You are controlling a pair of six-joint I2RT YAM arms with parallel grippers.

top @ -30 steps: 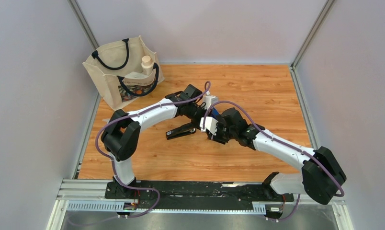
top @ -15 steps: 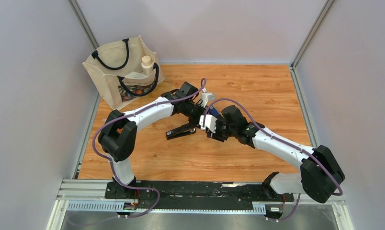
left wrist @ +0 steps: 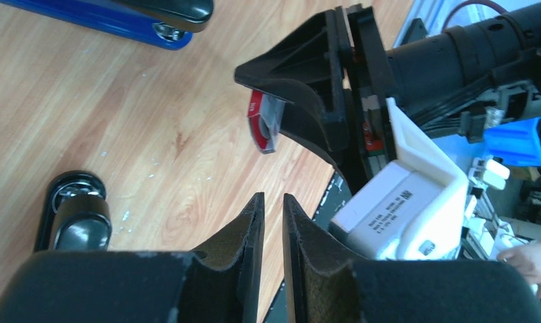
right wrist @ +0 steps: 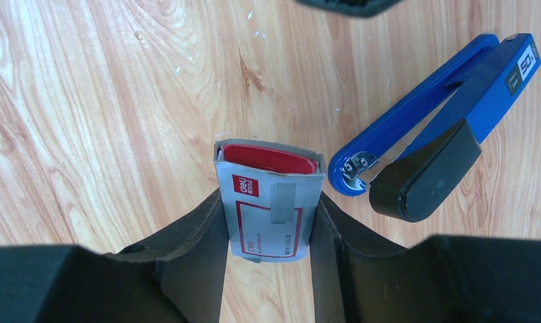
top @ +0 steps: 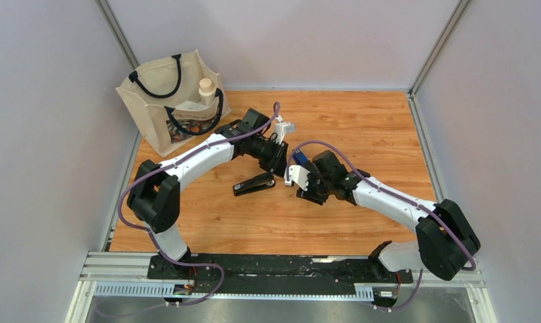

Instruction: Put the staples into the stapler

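From above, the two arms are meeting over the middle of the table (top: 362,121). The black stapler (top: 254,184) is lying just left of the right gripper (top: 300,192), and a canvas bag (top: 172,101) is standing well beyond it, at the far left corner.

Through the left wrist camera, the left gripper (left wrist: 268,222) is hovering with its jaws nearly closed on nothing, facing the right gripper's fingers and the red end of the staples (left wrist: 262,122).

Through the right wrist camera, the right gripper is squeezing the staples (right wrist: 269,202), open end outward. The stapler (right wrist: 433,134) is lying on the wood just right of the box, unopened. Tilting the open box could be spilling staple strips onto the table.
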